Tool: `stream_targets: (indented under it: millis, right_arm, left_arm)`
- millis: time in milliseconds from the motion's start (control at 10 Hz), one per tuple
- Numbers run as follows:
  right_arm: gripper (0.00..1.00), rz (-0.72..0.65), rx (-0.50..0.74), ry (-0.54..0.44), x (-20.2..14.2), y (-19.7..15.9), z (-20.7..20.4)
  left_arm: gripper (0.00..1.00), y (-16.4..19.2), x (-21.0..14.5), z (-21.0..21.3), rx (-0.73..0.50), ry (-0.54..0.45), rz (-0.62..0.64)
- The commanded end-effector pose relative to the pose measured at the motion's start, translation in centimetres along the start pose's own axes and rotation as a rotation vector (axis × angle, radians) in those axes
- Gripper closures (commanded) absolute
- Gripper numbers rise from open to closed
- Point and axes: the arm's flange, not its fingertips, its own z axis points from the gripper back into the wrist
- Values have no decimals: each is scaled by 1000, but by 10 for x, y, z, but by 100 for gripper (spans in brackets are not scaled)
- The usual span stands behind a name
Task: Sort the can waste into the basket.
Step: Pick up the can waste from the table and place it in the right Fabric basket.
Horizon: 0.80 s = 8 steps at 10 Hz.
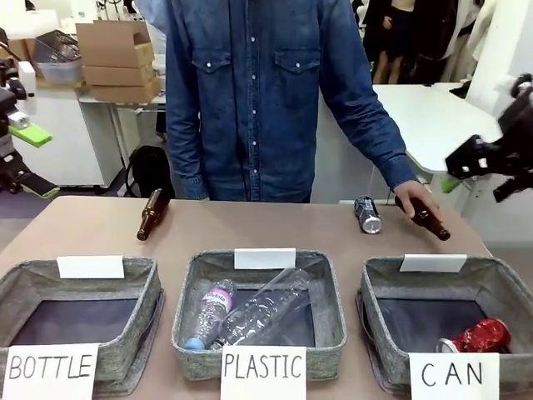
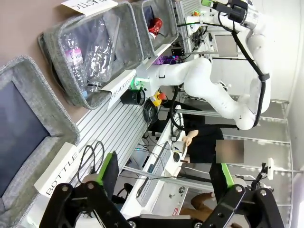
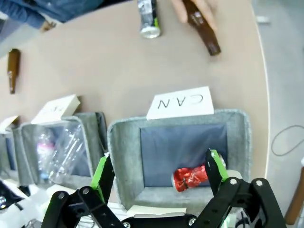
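Nearest me, the grey woven-fabric basket (image 1: 375, 300) marked CAN holds the crushed red metal can (image 1: 476, 337); the dark-printed metal can (image 1: 367, 214) lies on the brown table (image 1: 275, 229) beyond. Both arms' jaws stand apart, empty.

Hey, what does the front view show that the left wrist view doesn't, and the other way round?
Front view adds: the dark can lying beyond the baskets, and a person's hand on a brown bottle. Left wrist view adds: the right arm's white links, and a person in black at a desk behind. Both share: the crushed red can inside the CAN basket and clear bottles in the PLASTIC basket.
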Motion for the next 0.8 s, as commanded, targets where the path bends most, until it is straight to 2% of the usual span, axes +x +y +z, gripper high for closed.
stream_targets:
  millis: [0,200,300,400,500,600,700]
  right_arm:
    - [0,22,-30,-3,5,10,-13]
    - [0,0,-1,1,0,-1,0]
    - [0,70,112,115,12,15,-24]
    - [0,50,288,196,22,17,-30]
    - [0,10,520,267,27,6,-17]
    - [0,-63,724,327,28,-9,-3]
    - [0,-193,879,378,32,-27,4]
  left_arm:
    - [0,1,-3,2,6,16,-20]
    - [0,1,-3,2,6,16,-20]
    - [0,1,-3,2,6,16,-20]
    - [0,1,-3,2,6,16,-20]
    - [0,1,-3,2,6,16,-20]
    - [0,1,-3,2,6,16,-20]
    - [0,1,-3,2,6,16,-20]
